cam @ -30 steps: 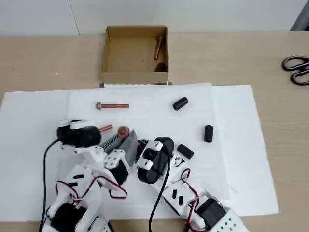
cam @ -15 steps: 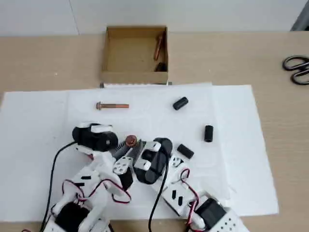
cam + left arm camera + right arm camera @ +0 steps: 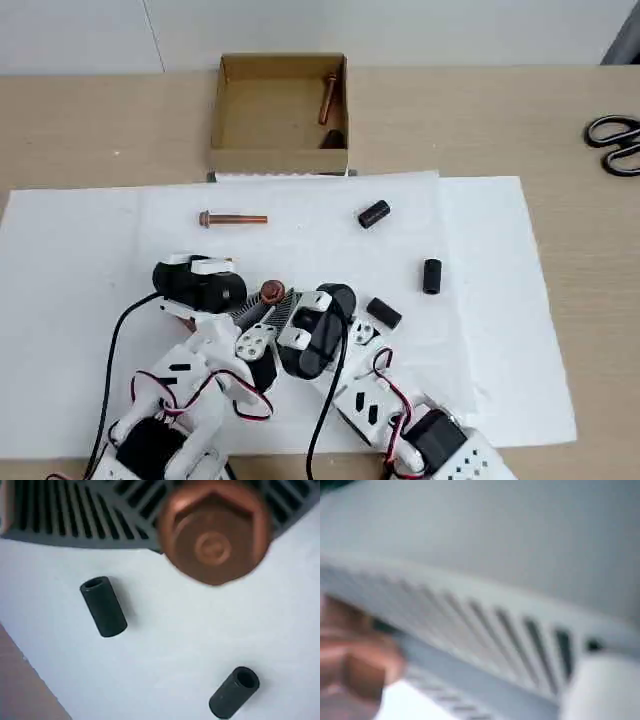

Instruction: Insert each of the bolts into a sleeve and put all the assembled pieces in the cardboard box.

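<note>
Now the left pincer [image 3: 268, 303] pinches a copper bolt [image 3: 214, 531], its hexagonal flanged head facing the wrist camera, well short of the box [image 3: 228, 110] on the robot's side. Whether the right pincer [image 3: 297, 308], about as far from the box, is spread or pressed together I cannot tell. Since a second ago the bolt has shifted a little farther from the box.
</note>
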Robot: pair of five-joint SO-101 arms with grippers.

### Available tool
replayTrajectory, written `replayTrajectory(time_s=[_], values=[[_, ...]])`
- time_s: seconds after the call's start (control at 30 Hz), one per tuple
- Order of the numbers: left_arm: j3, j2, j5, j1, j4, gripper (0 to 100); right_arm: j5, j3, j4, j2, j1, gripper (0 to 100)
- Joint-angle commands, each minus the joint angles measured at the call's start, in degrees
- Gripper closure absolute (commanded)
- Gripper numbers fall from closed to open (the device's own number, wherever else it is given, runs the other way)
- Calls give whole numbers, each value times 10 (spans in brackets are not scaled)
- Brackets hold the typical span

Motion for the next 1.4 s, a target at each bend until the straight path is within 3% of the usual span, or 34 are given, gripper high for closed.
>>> replayTrajectory(time_s=[0.0,0.13,0.5,0.73,1.1,1.17,1.27,1.37], values=[[27,2,-3,11,6,878,-4,-39,-22,-19,5,996],[35,4,-4,11,7,778,-4,-39,-22,-19,5,996],[2,4,-33,9,8,775,-6,-22,-22,-19,5,996],[-19,2,-135,-91,8,775,-6,-15,-22,-19,6,996],[-125,3,-111,-105,8,781,-7,12,-22,-19,7,996],[-135,3,-92,-106,4,822,-7,12,-22,-19,9,996],[-145,2,-66,-113,6,984,-6,12,-22,-18,9,996],[-147,2,-55,-170,7,993,-7,12,-22,-18,22,996]])
